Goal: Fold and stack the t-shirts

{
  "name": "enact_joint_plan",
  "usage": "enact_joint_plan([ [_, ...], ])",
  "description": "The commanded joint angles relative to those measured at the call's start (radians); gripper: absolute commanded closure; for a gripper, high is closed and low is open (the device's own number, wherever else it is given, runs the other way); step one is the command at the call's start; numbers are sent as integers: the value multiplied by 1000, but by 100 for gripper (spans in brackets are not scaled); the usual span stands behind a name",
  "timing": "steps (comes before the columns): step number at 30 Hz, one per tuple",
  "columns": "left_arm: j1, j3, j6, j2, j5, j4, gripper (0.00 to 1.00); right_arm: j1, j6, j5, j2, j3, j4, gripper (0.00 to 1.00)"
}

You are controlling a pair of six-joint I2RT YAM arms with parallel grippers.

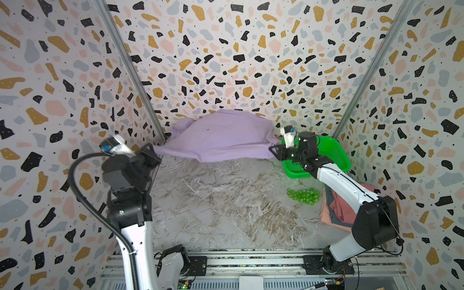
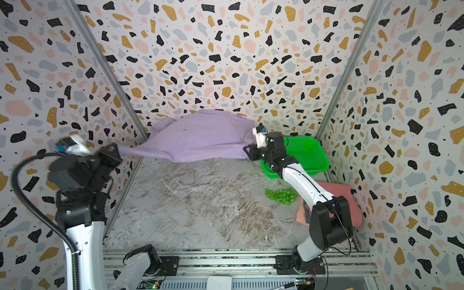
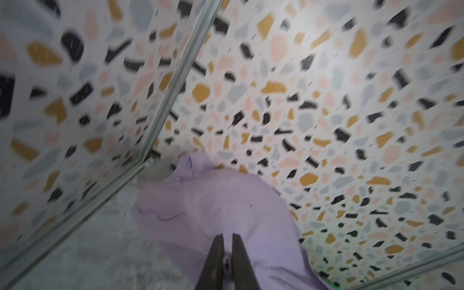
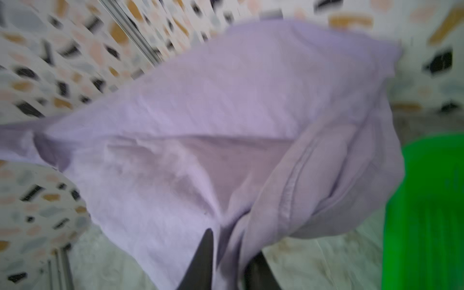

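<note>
Left end effector (image 1: 154,150) clamped on one corner of the lavender t-shirt (image 1: 221,136), right end effector (image 1: 273,150) clamped on the opposite corner. The shirt's stretched between them along the worktop's (image 1: 213,206) far edge. Folded t-shirts (image 1: 336,211) sit by the right edge.

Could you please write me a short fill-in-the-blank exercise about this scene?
The left gripper and right gripper each pinch the ___ shirt.
The basket and grapes are both ___.
The folded shirts lie beside the ___ arm.
Missing words: purple, green, right.
</note>
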Motion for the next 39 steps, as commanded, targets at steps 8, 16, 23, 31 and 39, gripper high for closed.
enact_joint_plan([
  [8,-47,-33,7,-44,-129,-107,34,-15,75,184,-111,-9,-216,37],
  [16,-65,-116,53,217,114,93,33,72,130,124,60,76,-28,37],
  [23,-91,-167,90,510,176,274,32,176,175,100,248,108,29,37],
  [31,-91,-180,156,619,143,135,38,178,183,145,485,213,61,39],
  [39,-100,-393,157,535,137,141,41,157,152,167,690,427,-35,40],
])
